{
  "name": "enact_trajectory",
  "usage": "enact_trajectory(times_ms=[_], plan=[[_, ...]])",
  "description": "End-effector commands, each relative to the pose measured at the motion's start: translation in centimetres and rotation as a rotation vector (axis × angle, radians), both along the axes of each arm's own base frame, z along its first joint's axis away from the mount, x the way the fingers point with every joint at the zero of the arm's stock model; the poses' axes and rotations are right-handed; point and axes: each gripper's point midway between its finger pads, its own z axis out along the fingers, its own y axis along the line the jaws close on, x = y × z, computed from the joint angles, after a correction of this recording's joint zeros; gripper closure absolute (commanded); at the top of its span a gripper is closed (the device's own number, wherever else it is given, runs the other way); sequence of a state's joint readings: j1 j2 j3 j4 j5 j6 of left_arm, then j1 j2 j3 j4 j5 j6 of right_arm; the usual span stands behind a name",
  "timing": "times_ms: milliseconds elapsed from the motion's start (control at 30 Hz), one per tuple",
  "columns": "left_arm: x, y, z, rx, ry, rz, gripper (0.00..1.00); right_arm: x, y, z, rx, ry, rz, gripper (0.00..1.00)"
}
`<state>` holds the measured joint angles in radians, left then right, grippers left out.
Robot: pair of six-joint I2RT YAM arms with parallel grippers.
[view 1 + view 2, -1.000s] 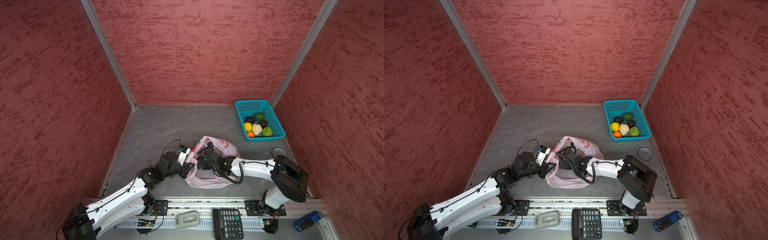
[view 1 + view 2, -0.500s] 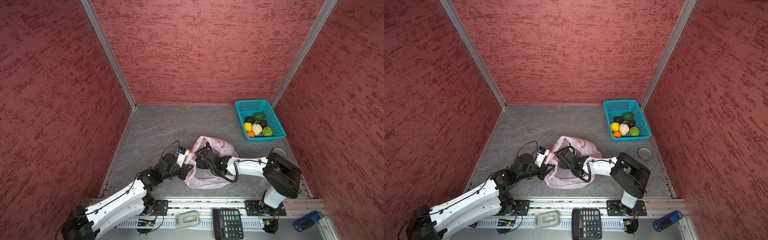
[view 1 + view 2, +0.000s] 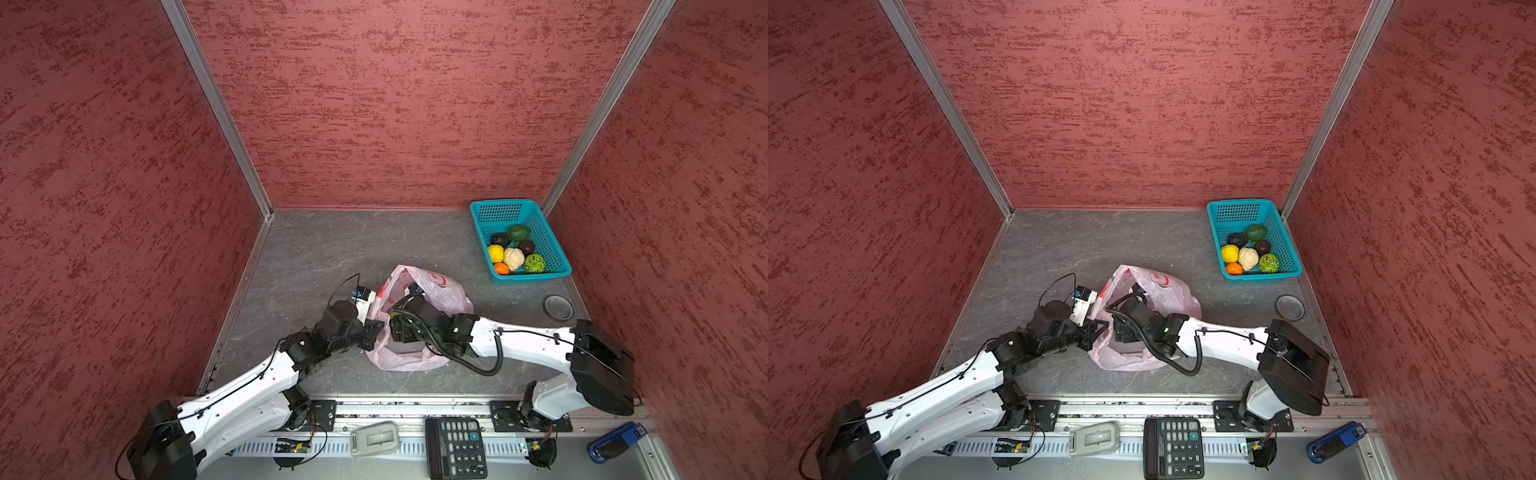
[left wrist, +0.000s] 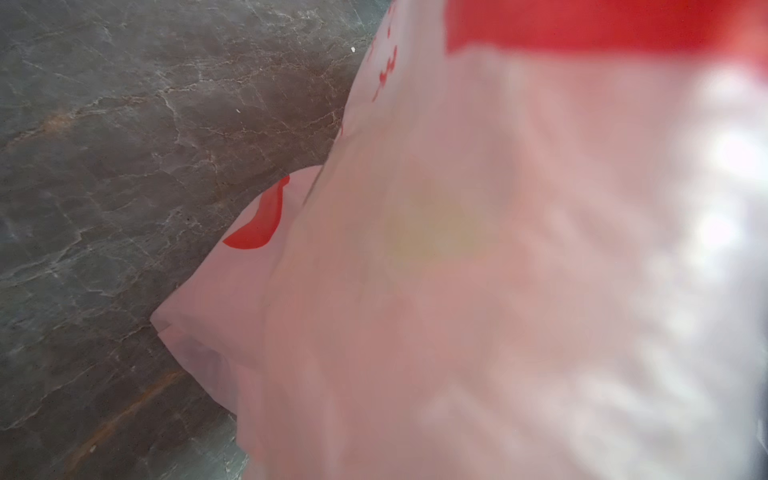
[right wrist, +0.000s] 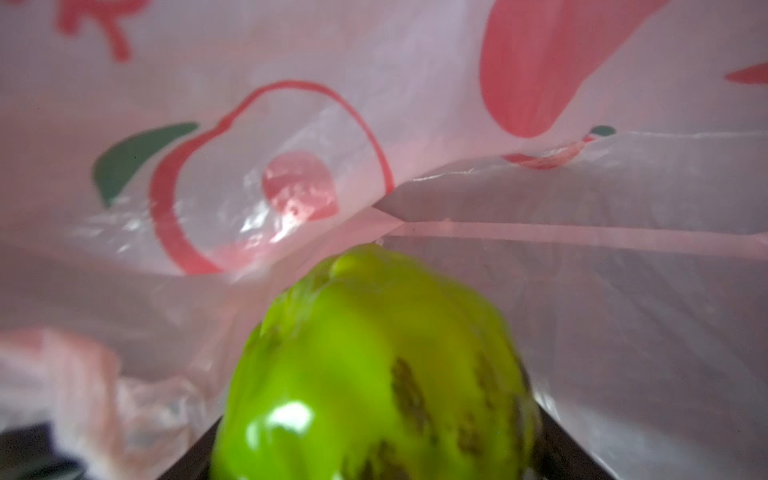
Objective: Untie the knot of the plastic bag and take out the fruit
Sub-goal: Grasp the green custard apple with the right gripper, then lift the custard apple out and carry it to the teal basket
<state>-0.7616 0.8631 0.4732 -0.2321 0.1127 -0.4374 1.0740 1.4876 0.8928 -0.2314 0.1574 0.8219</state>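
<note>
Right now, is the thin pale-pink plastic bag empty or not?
Not empty: the right wrist view shows a glossy bright-green fruit inside the bag.

The pale-pink, red-printed bag (image 3: 451, 297) lay crumpled and open-mouthed between the grippers. Its rim was pinched by the left gripper (image 3: 374, 330), and the right gripper (image 3: 398, 332) reached inside. A glossy green fruit (image 5: 374, 365) with dark streaks sat clamped in the right jaws. Seven other fruit (image 3: 514, 257) lay clustered well beyond both.
</note>
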Motion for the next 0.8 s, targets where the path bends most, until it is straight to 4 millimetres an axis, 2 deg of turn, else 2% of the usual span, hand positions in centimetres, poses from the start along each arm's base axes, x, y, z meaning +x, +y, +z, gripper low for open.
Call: enact_trajectory(times_ms=[0,233,400,767], plan=[[0.8,0.2,0.9,-0.001,-0.012,0.032,1.0,-0.8,0.0,3.0,0.032,-0.008,0.025,0.3],[1.2,0.6,0.9,0.011,-0.008,0.052,1.0,-1.4,-0.9,4.7,0.041,-0.015,0.013,0.3],[1.2,0.5,0.6,0.015,0.002,0.044,1.0,-1.3,-1.0,7.5,0.095,-0.06,0.018,0.3],[2.0,-0.3,0.5,0.007,0.005,0.032,1.0,-0.1,1.5,14.1,0.194,-0.166,0.062,0.3]])
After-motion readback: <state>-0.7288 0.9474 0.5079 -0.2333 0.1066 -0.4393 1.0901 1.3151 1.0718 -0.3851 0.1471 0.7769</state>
